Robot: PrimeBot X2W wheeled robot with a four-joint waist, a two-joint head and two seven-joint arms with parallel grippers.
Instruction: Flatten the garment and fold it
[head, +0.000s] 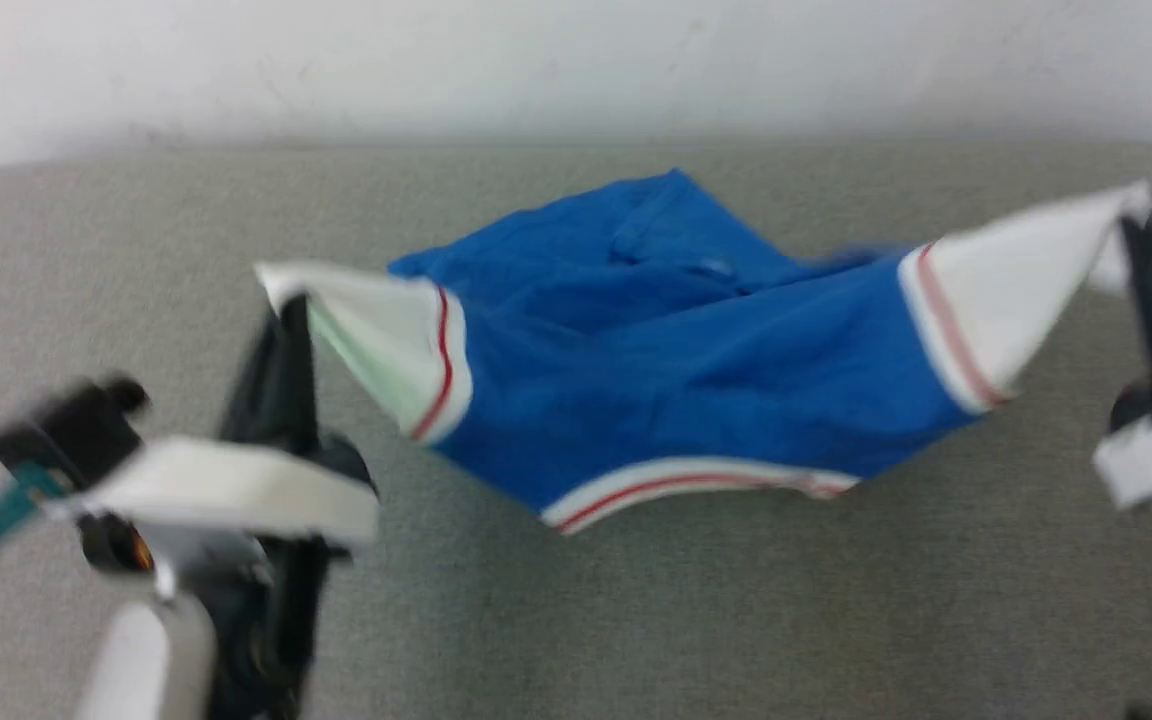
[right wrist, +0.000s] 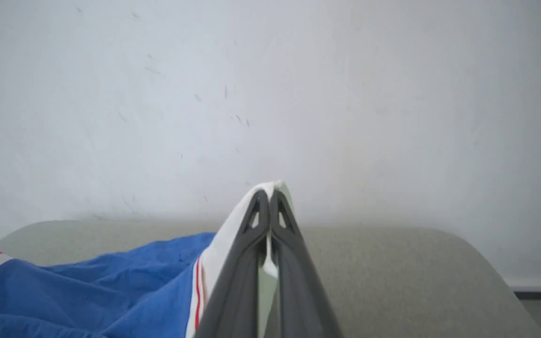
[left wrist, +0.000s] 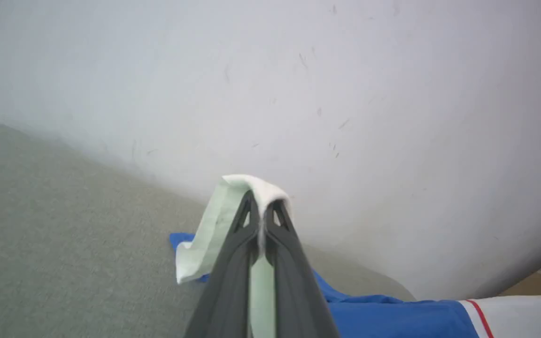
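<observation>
Head view: one garment (head: 696, 390) stretches over the table (head: 636, 620) between two grippers, left gripper (head: 286, 305) and right gripper (head: 1131, 225), long axis sleeve (head: 376, 340) to sleeve. Left wrist view: closed fingers (left wrist: 233, 263) pinch one white sleeve tip. Right wrist view: closed fingers pinch the other.

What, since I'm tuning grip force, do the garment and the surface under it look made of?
The garment: thin, soft cloth, probably a knit jersey, matte; it sags and creases where it hangs. The surface: grey, matte, felt-like or woven covering, judging by its fine speckled grain; exact fibre unclear.
</observation>
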